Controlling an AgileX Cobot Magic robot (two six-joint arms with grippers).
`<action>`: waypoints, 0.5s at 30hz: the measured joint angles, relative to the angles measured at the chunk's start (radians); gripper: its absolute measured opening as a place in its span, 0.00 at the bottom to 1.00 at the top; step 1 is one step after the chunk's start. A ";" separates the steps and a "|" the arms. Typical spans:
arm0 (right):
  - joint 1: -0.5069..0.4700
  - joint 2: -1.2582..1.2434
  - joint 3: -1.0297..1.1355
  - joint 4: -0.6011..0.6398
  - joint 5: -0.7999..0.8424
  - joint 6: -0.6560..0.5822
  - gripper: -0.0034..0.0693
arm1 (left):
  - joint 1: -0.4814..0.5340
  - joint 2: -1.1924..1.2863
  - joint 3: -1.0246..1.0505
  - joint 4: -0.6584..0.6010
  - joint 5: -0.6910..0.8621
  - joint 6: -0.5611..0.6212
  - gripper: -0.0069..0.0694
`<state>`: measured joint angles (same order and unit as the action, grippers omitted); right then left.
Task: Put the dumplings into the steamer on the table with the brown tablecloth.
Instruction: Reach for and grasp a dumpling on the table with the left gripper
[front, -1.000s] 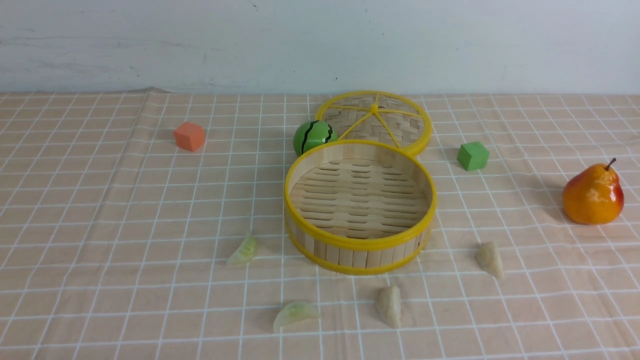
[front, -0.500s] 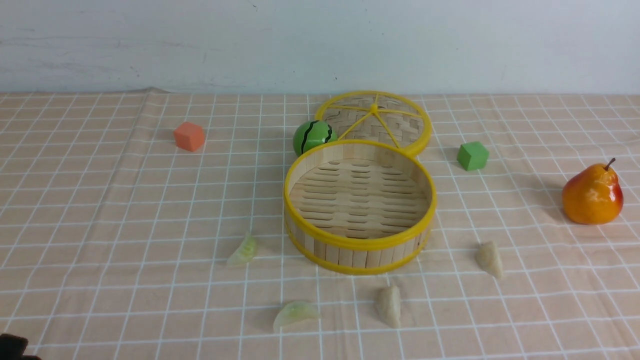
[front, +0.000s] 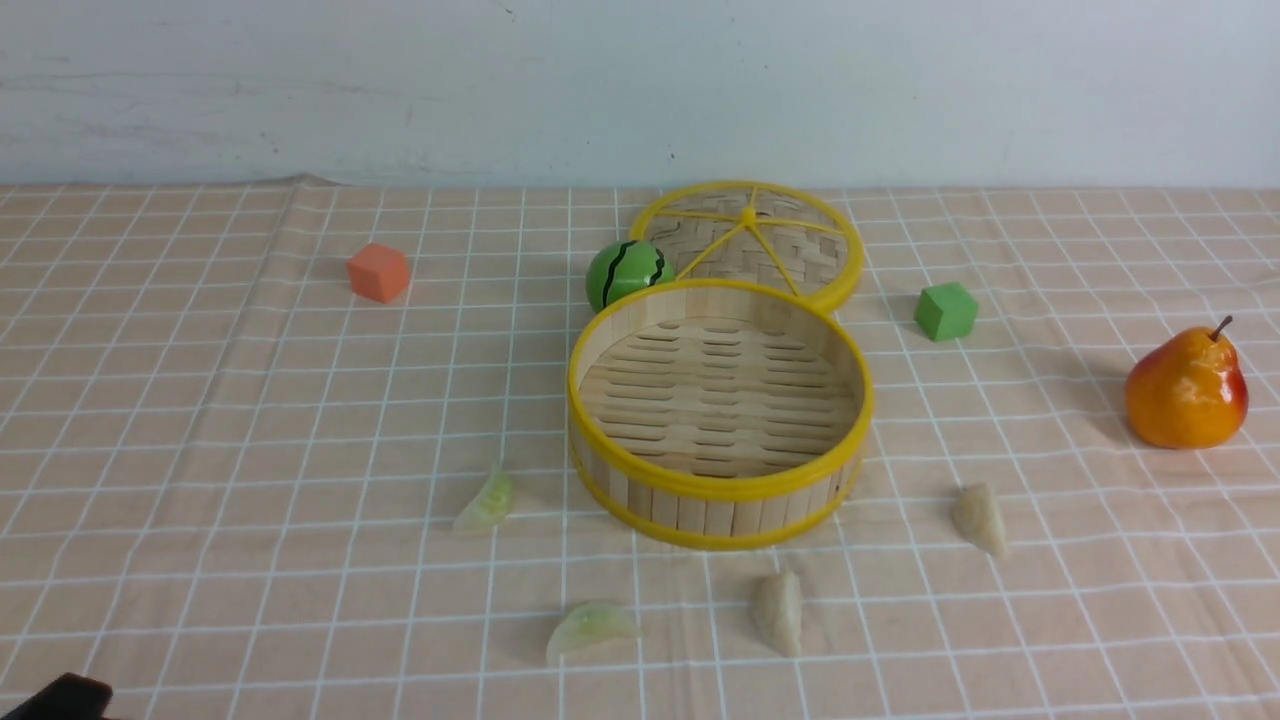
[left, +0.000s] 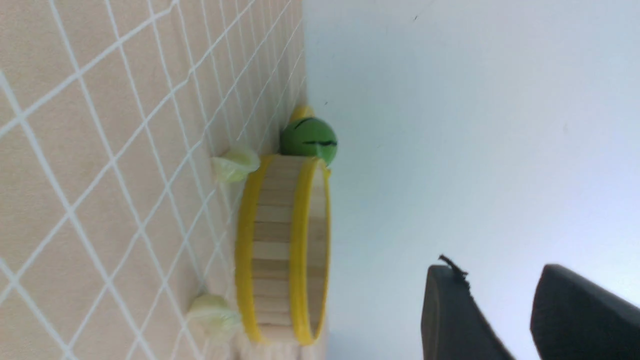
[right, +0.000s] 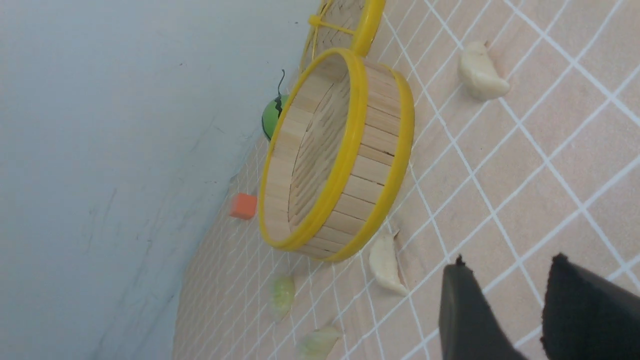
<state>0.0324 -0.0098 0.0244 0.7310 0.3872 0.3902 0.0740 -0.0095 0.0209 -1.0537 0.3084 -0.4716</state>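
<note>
Bottom left corner of the front view: a dark edge, likely the left arm (front: 60, 695), pokes in. In the wrist views the left tool (left: 505, 272) is open and empty. So is the right tool (right: 507, 262), with the cloth (front: 250, 450) showing between its fingers.

Nearest on the bench (front: 1100, 650), low centre, lie a green dumpling (front: 592, 630) and a beige dumpling (front: 778, 612). Further up, a second green dumpling (front: 487, 502) lies left and a second beige dumpling (front: 980, 518) lies right. All four sit outside the steamer (front: 700, 512), which stands mid-frame, empty.

Behind it are a lid (front: 750, 245), a melon ball (front: 626, 272), an orange cube (front: 379, 273) and a green cube (front: 945, 311). A pear (front: 1186, 390) stands far right.

Likely risks:
- The small curved dumplings may squirt from a pinch.
- Fingers may snag the wrinkled cloth and drag things.
- Reaching beside the steamer may knock it.
</note>
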 joint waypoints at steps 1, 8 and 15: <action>0.000 0.000 0.000 0.000 0.000 -0.032 0.38 | 0.000 0.000 -0.039 0.001 0.036 0.092 0.40; 0.000 0.000 0.000 0.000 0.000 -0.109 0.35 | 0.000 0.037 -0.244 0.070 0.135 0.390 0.20; 0.000 0.013 -0.071 -0.025 0.110 -0.199 0.04 | 0.000 0.455 -0.569 0.511 0.487 0.502 0.07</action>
<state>0.0324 0.0034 -0.0469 0.7061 0.4974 0.1915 0.0740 0.4452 -0.5483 -0.5428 0.7951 0.0300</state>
